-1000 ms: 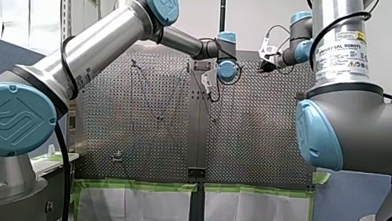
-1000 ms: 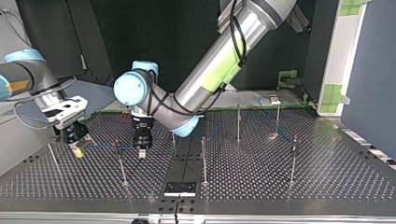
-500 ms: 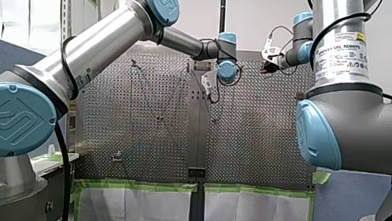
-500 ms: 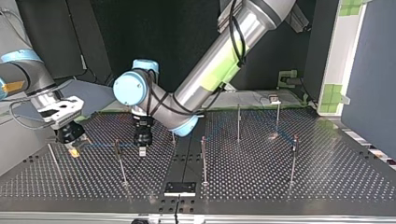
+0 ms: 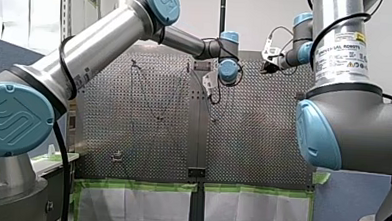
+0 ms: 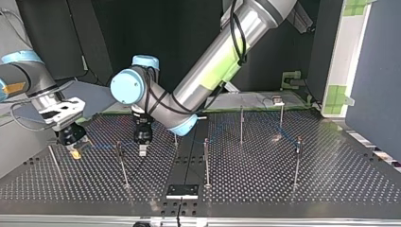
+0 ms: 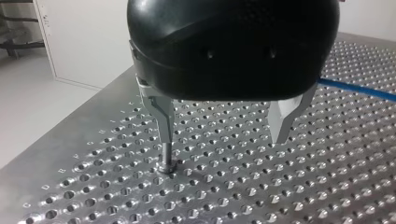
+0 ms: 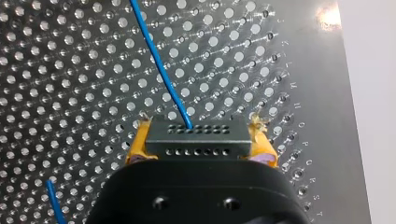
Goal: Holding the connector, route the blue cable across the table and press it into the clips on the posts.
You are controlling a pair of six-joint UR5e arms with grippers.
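The right gripper is clamping the dark connector between its yellow pads. The blue cable is leaving the connector's face and running away over the perforated table. In the top view this gripper is hanging low over the table at the view's left, and the cable is stretching from it to a thin post nearby, then onward among the other posts toward the view's right. Whether the cable is sitting in that post's clip cannot be told. The left gripper is hovering just above the table with its metal fingers spread wide and nothing between them. A stretch of the blue cable is lying off to one side of it. In the top view it is standing just beside the thin post, on the side toward the view's right.
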